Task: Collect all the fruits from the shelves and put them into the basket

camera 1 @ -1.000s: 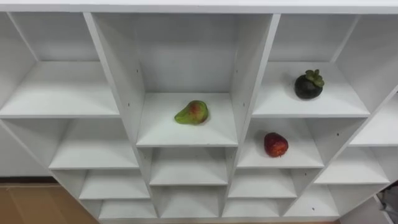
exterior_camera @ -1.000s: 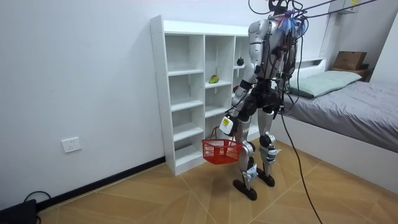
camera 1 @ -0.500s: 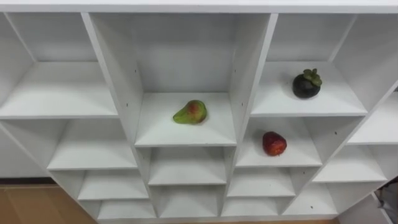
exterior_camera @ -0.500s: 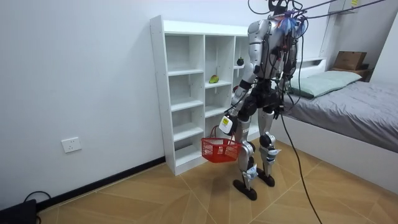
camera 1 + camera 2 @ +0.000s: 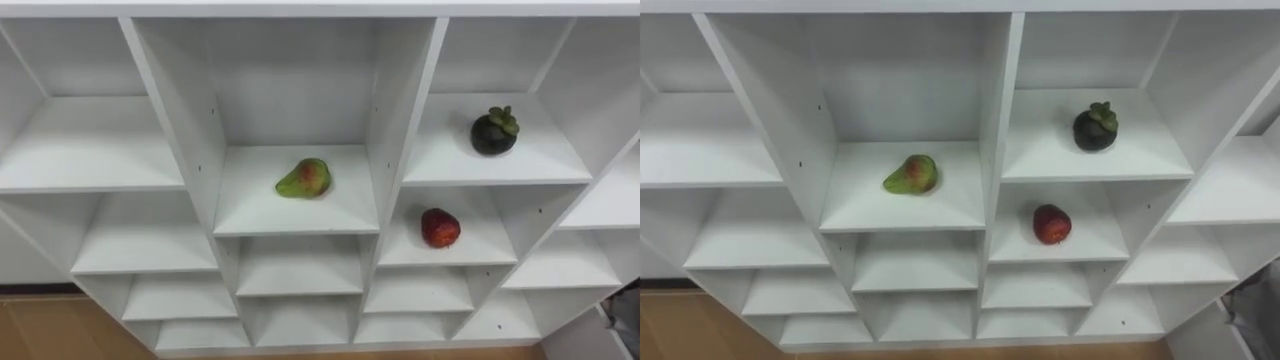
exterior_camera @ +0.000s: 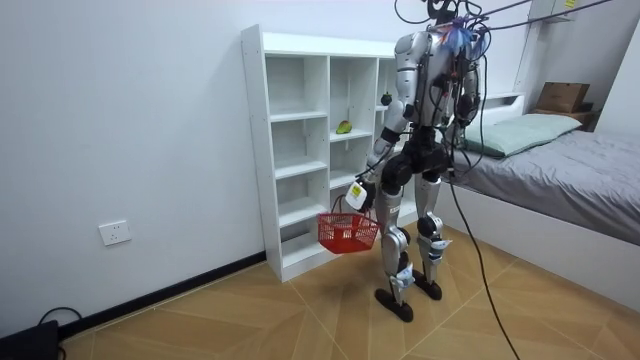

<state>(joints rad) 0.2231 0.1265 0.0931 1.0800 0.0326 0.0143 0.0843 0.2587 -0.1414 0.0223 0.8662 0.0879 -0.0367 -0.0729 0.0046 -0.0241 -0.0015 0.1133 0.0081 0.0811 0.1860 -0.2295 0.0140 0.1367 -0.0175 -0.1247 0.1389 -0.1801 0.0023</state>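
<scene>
Standing at the white shelf (image 5: 400,120), we list: green fruit (image 5: 304,179) in the middle column, dark fruit (image 5: 494,132) in the right column, red fruit (image 5: 440,228) one compartment below it, none collected; our left hand (image 6: 358,192) curled round the handle of a red basket (image 6: 347,232), held low to receive them.

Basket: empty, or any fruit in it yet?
Empty: the red basket hangs from the left hand, all three fruits still on the shelf.
</scene>
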